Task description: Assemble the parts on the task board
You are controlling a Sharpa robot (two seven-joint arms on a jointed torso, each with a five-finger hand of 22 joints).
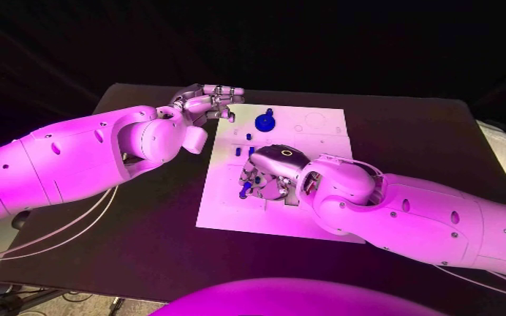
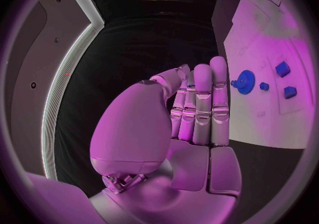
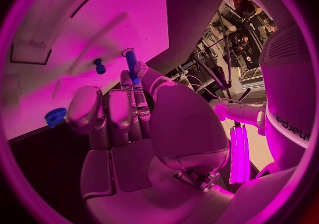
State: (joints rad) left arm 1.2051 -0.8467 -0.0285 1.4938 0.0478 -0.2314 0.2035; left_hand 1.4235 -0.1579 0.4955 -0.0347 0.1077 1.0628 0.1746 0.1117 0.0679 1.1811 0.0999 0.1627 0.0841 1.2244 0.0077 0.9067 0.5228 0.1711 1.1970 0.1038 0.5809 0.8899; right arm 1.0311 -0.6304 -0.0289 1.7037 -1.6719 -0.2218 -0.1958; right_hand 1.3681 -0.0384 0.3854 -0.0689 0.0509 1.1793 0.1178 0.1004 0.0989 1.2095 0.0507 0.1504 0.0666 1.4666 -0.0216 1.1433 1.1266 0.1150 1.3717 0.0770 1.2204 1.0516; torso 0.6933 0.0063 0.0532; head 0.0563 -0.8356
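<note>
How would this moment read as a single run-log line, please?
left hand: open, off board | right hand: holds blue peg over task board | gear: loose

One task board (image 1: 306,177) lies on one black table (image 1: 126,257). Two hands are present: one left hand (image 1: 205,104) and one right hand (image 1: 276,173). One blue gear (image 1: 265,121) is visible. Small blue parts elsewhere on the board cannot be counted reliably.
</note>
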